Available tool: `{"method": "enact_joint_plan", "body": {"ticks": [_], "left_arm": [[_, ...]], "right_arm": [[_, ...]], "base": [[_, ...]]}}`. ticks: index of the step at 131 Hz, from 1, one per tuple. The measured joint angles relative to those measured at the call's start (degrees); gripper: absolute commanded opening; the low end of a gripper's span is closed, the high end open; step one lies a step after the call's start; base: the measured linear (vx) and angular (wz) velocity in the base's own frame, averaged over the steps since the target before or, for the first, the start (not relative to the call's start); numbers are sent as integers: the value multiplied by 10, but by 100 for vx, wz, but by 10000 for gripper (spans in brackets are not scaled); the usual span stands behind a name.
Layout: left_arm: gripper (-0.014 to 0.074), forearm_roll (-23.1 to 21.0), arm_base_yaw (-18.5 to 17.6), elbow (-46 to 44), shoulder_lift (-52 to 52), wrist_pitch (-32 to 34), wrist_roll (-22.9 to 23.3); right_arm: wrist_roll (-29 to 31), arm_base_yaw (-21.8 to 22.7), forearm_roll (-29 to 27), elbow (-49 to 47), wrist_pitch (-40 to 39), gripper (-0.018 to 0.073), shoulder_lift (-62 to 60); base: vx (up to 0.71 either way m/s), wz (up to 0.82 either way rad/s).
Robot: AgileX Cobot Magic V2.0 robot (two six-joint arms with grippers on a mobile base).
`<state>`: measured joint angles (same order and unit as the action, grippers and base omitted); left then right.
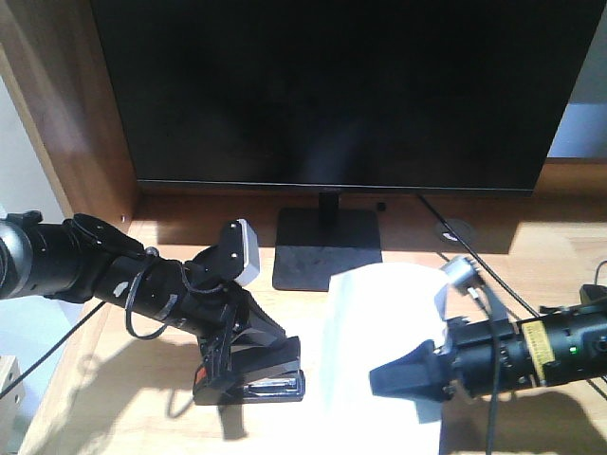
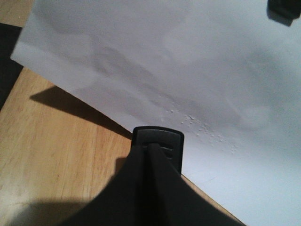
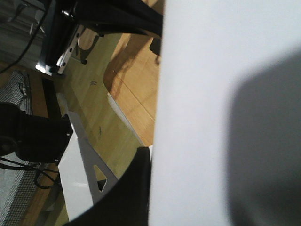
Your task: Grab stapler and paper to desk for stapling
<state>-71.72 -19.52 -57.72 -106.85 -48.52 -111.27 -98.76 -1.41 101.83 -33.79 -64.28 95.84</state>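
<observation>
Resting on the light wooden desk [image 1: 531,256], in front and to the left of the monitor's stand base [image 1: 327,251], the black stapler [image 1: 275,365] is gripped from above by the left gripper [image 1: 232,365], whose fingers are closed about its body. An orange patch is shown at the stapler's rear and a metal channel along its underside. In the left wrist view, the stapler's nose [image 2: 157,141] is seen at the edge of the paper [image 2: 188,61]; whether they touch cannot be told. The white sheet is held just right of the stapler, curved and partly raised off the desk. Its right part is pinched by the right gripper [image 1: 384,379], whose tapered fingers are closed on it.
</observation>
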Motion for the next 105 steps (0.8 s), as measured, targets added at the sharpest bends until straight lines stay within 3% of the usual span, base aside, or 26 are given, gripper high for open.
{"method": "enact_joint_plan", "body": {"ticks": [105], "left_arm": [[-6, 0, 0, 0, 0, 0, 0]], "right_arm": [[22, -6, 0, 0, -23, -3, 0]], "base": [[0, 0]]}}
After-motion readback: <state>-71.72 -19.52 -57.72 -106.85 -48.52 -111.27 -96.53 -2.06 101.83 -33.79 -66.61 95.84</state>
